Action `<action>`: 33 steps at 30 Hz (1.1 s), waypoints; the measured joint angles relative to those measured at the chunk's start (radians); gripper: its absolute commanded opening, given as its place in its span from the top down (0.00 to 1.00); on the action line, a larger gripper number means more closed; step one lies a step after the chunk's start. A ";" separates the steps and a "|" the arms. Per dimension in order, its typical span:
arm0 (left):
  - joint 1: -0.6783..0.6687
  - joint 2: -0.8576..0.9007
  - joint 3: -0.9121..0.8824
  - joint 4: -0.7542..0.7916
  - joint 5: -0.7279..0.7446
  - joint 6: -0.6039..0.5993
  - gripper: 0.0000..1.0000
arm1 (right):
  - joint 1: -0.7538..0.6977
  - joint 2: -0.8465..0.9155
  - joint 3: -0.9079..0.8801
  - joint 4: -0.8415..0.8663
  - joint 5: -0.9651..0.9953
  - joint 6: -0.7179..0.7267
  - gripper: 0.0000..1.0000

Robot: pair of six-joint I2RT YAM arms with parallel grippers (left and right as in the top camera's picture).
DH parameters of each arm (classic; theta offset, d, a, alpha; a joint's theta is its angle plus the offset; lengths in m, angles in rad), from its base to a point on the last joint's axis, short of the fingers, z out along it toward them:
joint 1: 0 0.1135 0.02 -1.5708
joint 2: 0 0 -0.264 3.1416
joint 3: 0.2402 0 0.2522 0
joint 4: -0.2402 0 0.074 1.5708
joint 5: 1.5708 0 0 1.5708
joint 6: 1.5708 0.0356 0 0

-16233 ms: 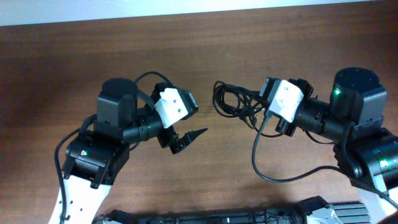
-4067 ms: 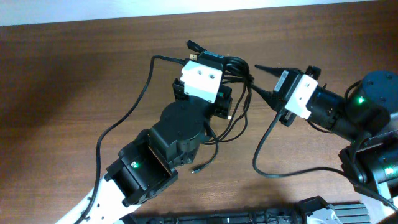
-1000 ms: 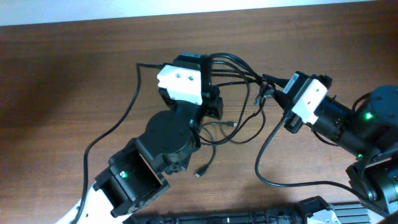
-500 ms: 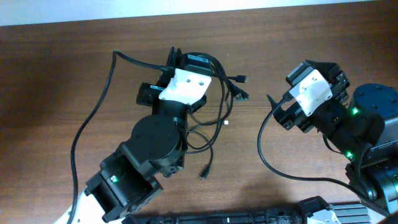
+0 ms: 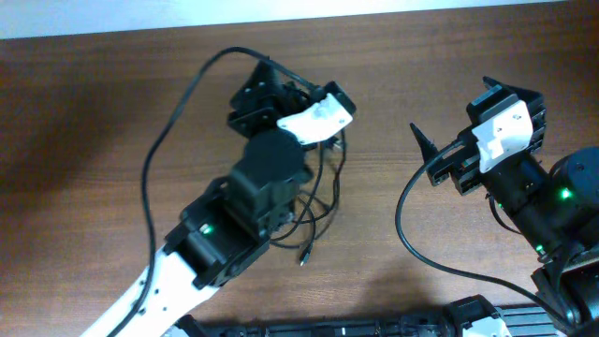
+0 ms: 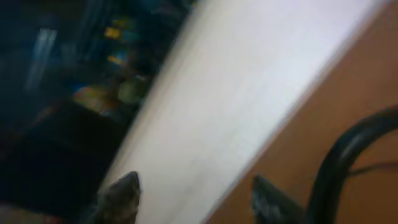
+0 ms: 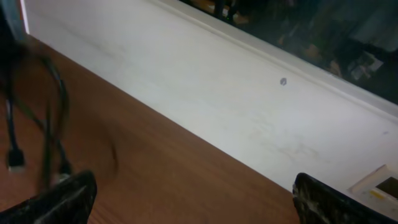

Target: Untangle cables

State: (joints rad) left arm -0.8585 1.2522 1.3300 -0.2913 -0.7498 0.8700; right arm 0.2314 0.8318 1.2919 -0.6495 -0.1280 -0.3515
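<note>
The cables (image 5: 325, 183) hang as loose black loops over the wooden table, partly hidden under my left arm, with one plug end (image 5: 303, 255) toward the front. My left gripper (image 5: 251, 89) is above and behind them, pointing at the table's back edge. In the blurred left wrist view its fingers (image 6: 123, 194) stand apart, so the left gripper (image 6: 196, 199) is open with nothing between them. A thick black cord (image 6: 341, 163) curves just right of them. My right gripper (image 5: 451, 110) is off to the right, wide open and empty. In the right wrist view the cables (image 7: 53, 118) hang at far left, away from the gripper (image 7: 196, 202).
A white wall (image 7: 236, 93) runs along the table's back edge. The left gripper's own black wire (image 5: 159, 150) arcs over the table's left half. The right arm's wire (image 5: 421, 248) loops near the front right. Dark equipment (image 5: 374, 328) lines the front edge.
My left gripper has opened and let go of the cables, swinging toward the back edge. The right gripper has pulled away to the right, open. The cables are still in the air under the left arm.
</note>
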 measured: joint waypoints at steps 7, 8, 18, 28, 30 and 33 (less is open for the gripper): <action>0.002 0.131 0.009 -0.390 0.150 -0.301 0.01 | 0.000 0.000 0.000 0.000 0.000 0.009 0.01; 0.004 0.130 0.010 -0.422 0.173 -0.331 0.01 | 0.000 0.000 0.000 0.000 0.000 0.008 0.01; 0.169 0.122 0.012 -0.719 0.610 -0.401 0.01 | 0.000 0.000 0.000 -0.032 0.000 0.008 0.01; 0.577 -0.119 0.012 -0.719 0.645 -0.682 0.01 | 0.000 0.162 0.000 -0.148 -0.004 0.207 0.01; 0.615 -0.179 0.012 -0.720 0.646 -0.697 0.01 | 0.000 0.275 0.000 -0.146 -0.055 0.263 0.01; 0.625 -0.194 0.012 -0.719 0.647 -0.703 0.01 | 0.000 0.415 0.000 -0.139 -0.138 0.289 0.01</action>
State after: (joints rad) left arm -0.2333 1.0584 1.3422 -1.0107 -0.1032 0.1665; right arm 0.2314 1.2465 1.2922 -0.7883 -0.2661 -0.0628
